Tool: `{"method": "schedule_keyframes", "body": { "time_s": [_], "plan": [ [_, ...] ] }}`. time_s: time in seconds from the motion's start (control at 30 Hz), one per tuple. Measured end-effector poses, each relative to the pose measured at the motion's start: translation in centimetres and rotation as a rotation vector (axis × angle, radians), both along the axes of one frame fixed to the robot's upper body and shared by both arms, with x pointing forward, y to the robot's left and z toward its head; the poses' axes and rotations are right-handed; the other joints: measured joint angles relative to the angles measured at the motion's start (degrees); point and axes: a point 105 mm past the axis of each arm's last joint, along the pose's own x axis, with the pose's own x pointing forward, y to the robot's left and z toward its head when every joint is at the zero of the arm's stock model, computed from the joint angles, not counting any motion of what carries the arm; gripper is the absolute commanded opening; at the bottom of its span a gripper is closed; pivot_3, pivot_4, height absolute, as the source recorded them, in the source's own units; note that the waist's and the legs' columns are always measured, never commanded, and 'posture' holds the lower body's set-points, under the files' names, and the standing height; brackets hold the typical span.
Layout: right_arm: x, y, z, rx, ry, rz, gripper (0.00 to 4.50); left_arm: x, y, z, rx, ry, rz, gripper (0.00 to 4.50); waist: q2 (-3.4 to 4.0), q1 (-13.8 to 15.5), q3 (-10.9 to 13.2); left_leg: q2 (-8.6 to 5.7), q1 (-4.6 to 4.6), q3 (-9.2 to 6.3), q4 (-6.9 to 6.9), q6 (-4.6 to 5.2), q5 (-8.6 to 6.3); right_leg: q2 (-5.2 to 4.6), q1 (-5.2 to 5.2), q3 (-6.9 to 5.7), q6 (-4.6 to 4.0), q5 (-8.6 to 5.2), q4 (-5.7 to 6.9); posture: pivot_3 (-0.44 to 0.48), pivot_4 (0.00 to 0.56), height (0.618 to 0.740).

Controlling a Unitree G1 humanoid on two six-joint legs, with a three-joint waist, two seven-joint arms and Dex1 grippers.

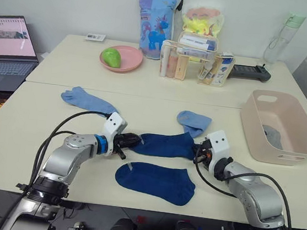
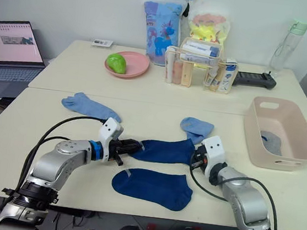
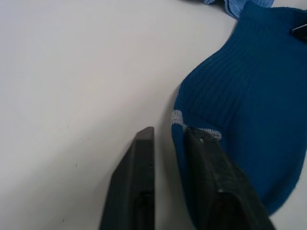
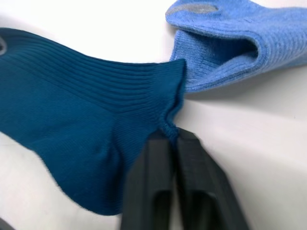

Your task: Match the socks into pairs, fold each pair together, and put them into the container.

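A navy sock [image 1: 164, 144] lies stretched on the table between my two grippers. My left gripper [image 1: 135, 142] is still closing on its left end, with the sock's edge between the fingers [image 3: 201, 158]. My right gripper [image 4: 172, 136] is shut on the puckered cuff at the right end. A second navy sock [image 1: 156, 182] lies flat just in front. One light blue sock [image 1: 86, 100] lies to the far left and another, folded over [image 1: 193, 122], sits just beyond the right gripper. The pale pink container [image 1: 301, 129] stands at the right with a grey sock [image 1: 273, 136] inside.
At the back of the table stand a pink plate [image 1: 131, 61] with a green fruit, a blue patterned bag [image 1: 154, 23], a rack of bottles [image 1: 195, 61], a black device [image 1: 250, 73] and a water bottle [image 1: 281, 38]. A laptop [image 1: 6, 48] sits far left.
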Motion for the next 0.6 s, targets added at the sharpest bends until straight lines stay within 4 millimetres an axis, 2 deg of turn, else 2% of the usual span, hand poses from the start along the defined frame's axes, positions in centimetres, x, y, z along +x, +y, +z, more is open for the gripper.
{"method": "schedule_keyframes", "body": {
  "time_s": [0.13, 0.2, 0.33, 0.4, 0.5, 0.6],
  "plan": [
    [-0.1, -0.2, 0.8, 0.013, -0.035, -0.001, 0.00, -0.1, -0.1, 0.2, -0.017, 0.001, -0.012, 0.03, 0.00, -0.1, 0.0, 0.02, -0.01, 0.00, 0.00, 0.00, 0.00, 0.00, -0.01, 0.01, 0.00, 0.00, 0.01, 0.000, 0.150, 0.703],
    [-0.3, -0.2, 1.7, 0.028, -0.061, 0.003, 0.00, -0.1, 0.1, 0.9, -0.041, -0.013, -0.008, 0.03, 0.00, -0.1, 0.0, 0.04, -0.02, -0.01, 0.00, 0.00, 0.00, 0.01, -0.03, 0.00, 0.00, 0.00, 0.01, 0.000, 0.150, 0.703],
    [-2.6, 0.0, 4.0, 0.087, -0.078, 0.084, 0.00, -0.9, 1.1, 4.8, -0.098, -0.081, -0.032, 0.03, -0.02, -0.2, 0.0, 0.08, -0.06, -0.10, -0.05, 0.00, 0.00, 0.02, -0.04, -0.04, 0.00, 0.00, -0.03, 0.000, 0.150, 0.703],
    [-3.9, 0.1, 4.9, 0.118, -0.073, 0.134, 0.00, -1.9, 1.5, 5.9, -0.078, -0.085, -0.063, 0.03, 0.00, -0.2, 0.1, 0.08, -0.03, -0.09, -0.06, 0.01, -0.01, 0.02, -0.01, -0.01, 0.00, 0.00, -0.03, 0.000, 0.150, 0.703],
    [-5.9, 0.0, 5.4, 0.127, -0.047, 0.198, 0.00, -4.2, 1.7, 5.1, -0.045, 0.001, -0.125, 0.03, 0.00, -0.2, 0.1, 0.07, -0.02, -0.08, -0.06, 0.02, -0.01, 0.02, 0.01, -0.01, 0.00, 0.00, -0.05, 0.000, 0.150, 0.703],
    [-8.3, 0.3, 4.7, 0.111, 0.035, 0.280, 0.00, -7.1, 1.9, 3.7, -0.014, 0.130, -0.195, 0.03, 0.03, -0.2, 0.1, 0.08, 0.00, -0.11, -0.09, 0.03, -0.02, 0.02, 0.02, -0.04, -0.01, -0.01, -0.05, 0.000, 0.150, 0.703]
  ]
}}
